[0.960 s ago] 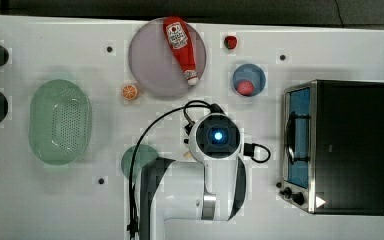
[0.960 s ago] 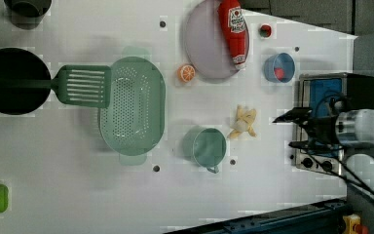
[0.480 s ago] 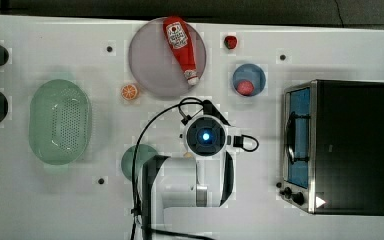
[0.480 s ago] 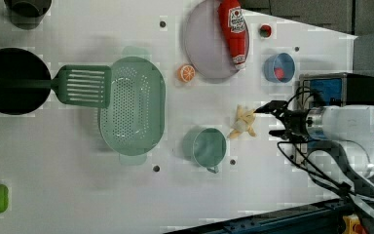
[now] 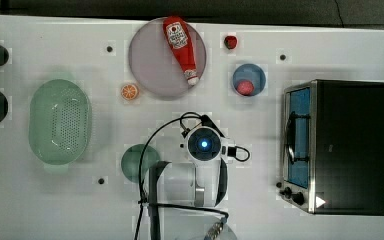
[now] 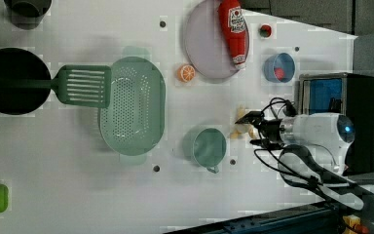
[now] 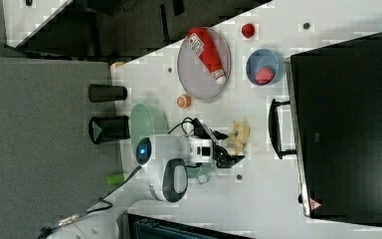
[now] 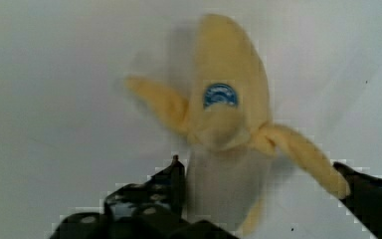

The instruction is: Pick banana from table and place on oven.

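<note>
White table [image 5: 330,45], dark surround.

White arm [image 5: 200,170] — black cables, blue light, black gripper [image 6: 253,127].

A soft yellow half-peeled toy banana [image 8: 229,99] with a blue sticker lies flat on the white screw-holed table [image 5: 340,55], mid-table, well apart from the black-topped, steel-fronted toaster oven [image 5: 350,145] standing near one end edge.

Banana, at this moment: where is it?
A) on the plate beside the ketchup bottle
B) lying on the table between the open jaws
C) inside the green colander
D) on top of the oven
B: the banana lies on the white table, with the gripper open around its lower end.
</note>
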You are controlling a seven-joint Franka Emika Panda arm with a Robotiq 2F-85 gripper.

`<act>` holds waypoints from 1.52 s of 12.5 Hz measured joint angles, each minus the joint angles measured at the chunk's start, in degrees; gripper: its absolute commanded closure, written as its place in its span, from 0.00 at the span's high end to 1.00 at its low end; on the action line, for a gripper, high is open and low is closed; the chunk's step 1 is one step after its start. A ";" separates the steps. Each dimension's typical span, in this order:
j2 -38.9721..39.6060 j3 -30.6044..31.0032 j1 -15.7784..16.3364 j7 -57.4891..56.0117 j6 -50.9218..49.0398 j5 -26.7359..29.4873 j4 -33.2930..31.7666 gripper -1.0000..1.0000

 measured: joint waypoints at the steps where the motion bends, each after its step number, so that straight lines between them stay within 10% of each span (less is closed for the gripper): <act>1: 0.81 0.09 -0.13 -0.03 0.50 -0.19 -0.22 0.85; 7: 0.04 0.64 -0.61 0.07 2.18 -0.16 0.45 0.21; 13: -3.66 0.05 -0.46 0.20 1.40 -0.83 1.68 0.21; 19: -26.76 0.22 0.50 0.19 -33.54 0.40 11.53 0.21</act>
